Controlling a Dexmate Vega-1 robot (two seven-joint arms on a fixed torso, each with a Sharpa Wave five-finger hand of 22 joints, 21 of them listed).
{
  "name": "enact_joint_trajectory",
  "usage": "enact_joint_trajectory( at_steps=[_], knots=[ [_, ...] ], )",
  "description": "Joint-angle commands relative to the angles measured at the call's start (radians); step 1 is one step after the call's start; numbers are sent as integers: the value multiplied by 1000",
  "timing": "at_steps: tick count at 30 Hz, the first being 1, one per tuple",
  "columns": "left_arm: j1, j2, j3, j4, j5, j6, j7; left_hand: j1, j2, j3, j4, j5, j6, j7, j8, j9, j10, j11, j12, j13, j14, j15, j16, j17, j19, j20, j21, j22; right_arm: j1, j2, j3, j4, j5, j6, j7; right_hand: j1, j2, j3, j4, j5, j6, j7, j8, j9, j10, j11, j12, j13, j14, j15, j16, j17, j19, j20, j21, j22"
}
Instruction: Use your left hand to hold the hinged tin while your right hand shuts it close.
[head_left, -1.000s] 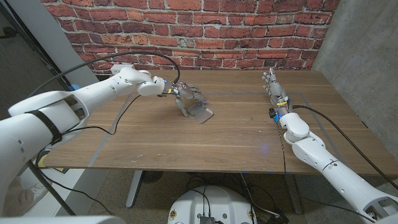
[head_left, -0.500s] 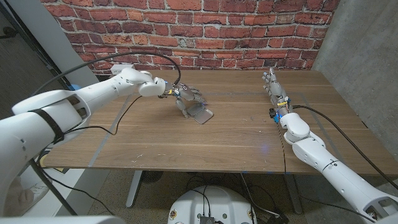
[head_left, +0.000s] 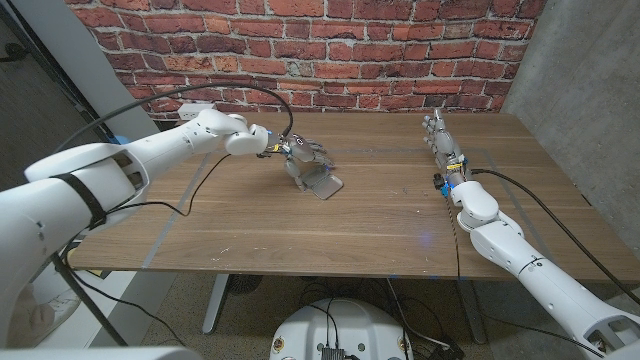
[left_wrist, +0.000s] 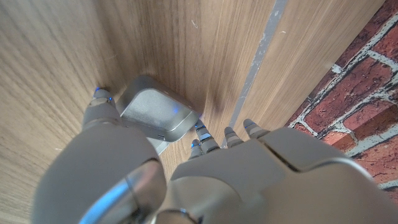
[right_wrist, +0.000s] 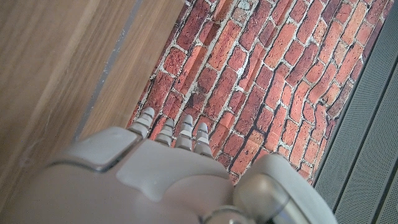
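One hinged tin (head_left: 318, 182), smooth silvery metal with rounded corners, lies open on the wooden table (head_left: 360, 220) left of centre. The left hand (head_left: 298, 156) is open around it, thumb and fingers either side. The right hand (head_left: 440, 140), well apart, holds nothing, fingers straight and close together.

Right robot hand (right_wrist: 168, 168) with fingers extended toward brick wall (right_wrist: 249, 81), beside wooden table (right_wrist: 56, 68)

head: high, looking down over table (head_left: 380, 215) | wrists: close along hand backs, sharing tabletop
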Motion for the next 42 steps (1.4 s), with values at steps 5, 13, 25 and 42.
enact_joint_trajectory(
  at_steps=[5,13,25,42],
  knots=[
    [2,5,13,-21,6,15,-15,13,6,-2,-4,9,-379,-5,4,1,11,-2,2,3,-107,-10,10,3,-24,3,4,3,-11,-1,8,-4,7,4,-3,8,1,-3,-6,-3,1,-5,4,2,-3,4,0,2,-12,2,1,2,-5,4,-2,3],
    [13,14,-1,-40,-10,24,-41,68,76,34,-13,13,-363,5,5,1,77,-4,23,6,-78,-20,14,2,-10,0,6,2,-13,-4,8,-6,4,7,-2,8,1,-4,-6,-3,1,-5,4,2,-3,5,0,2,-11,1,1,3,-6,4,-2,3],
    [28,22,-17,-59,-15,33,-57,203,178,121,-58,-38,-338,10,5,0,170,-5,60,21,-13,-56,24,5,8,-8,6,0,-18,-6,11,-15,5,3,-5,8,2,-4,-7,-3,1,-5,4,2,-3,5,1,2,-11,1,2,3,-6,4,-1,3],
    [63,9,-100,-15,-199,34,-108,310,229,209,-76,-72,-260,14,15,-1,332,-7,149,59,121,-102,56,23,73,-18,17,-5,-16,-6,15,-10,7,2,-7,7,3,-5,-7,-3,1,-6,5,2,-3,5,1,2,-12,1,2,3,-7,4,-1,3]
  ],
)
